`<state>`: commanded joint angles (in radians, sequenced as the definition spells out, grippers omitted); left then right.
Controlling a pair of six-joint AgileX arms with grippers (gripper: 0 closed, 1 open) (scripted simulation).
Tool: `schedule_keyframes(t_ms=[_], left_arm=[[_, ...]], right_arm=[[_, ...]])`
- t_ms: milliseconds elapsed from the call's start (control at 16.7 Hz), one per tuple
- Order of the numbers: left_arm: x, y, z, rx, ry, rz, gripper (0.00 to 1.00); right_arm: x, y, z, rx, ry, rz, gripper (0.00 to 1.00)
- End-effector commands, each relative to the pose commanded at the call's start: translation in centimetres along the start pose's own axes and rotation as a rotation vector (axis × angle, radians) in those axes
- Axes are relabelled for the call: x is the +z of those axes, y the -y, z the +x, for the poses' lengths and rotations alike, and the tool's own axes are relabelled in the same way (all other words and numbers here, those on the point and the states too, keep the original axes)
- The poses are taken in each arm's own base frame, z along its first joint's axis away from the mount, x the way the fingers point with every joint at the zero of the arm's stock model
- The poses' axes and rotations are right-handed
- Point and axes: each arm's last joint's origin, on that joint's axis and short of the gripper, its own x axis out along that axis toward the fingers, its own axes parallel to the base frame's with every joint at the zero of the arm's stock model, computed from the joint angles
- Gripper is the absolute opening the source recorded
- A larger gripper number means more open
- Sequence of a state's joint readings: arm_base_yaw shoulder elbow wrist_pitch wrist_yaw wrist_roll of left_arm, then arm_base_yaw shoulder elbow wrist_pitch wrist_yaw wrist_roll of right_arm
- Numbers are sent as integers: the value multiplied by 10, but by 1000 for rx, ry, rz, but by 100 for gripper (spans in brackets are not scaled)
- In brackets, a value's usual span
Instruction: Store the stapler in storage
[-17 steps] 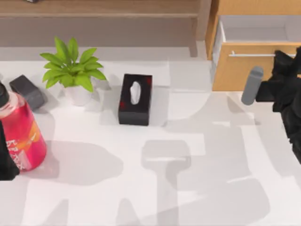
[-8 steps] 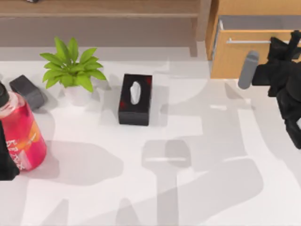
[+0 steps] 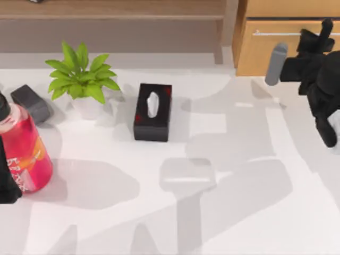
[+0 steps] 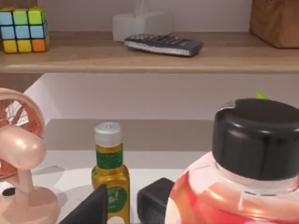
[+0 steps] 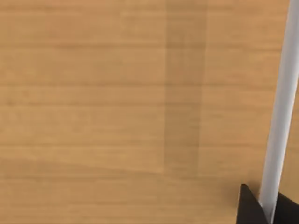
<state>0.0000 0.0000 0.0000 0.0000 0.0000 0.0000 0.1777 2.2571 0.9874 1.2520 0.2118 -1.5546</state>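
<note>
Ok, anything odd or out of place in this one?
Yes: the drawer looks shut, with the right gripper at its handle, while a dark grey block, possibly the stapler, lies on the table at far left. The left gripper sits by the pink bottle. Nothing spilled.

At the bench's (image 3: 223, 212) far right corner, cabinet drawer (image 3: 265, 50), right gripper (image 3: 325, 31) at its handle (image 3: 279, 33); mid-bench, tissue box (image 3: 153, 111); plant (image 3: 82, 79) to its left; bottle (image 3: 24, 149) at left edge
</note>
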Motion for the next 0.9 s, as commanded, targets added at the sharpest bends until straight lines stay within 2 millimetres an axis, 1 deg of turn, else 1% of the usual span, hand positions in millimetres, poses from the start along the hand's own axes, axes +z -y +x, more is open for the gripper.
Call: schedule_keyframes(t_ms=[120,240,480,900], left_arm=[[0,0,0,0,0,0,100],[0,0,0,0,0,0,100],[0,0,0,0,0,0,100],[0,0,0,0,0,0,100]], right_arm=[[0,2,15,-4,1,3,0],[-1,3,24,-6,1,5,0],[-1,3,25,-6,1,5,0],[-1,3,25,-6,1,5,53]])
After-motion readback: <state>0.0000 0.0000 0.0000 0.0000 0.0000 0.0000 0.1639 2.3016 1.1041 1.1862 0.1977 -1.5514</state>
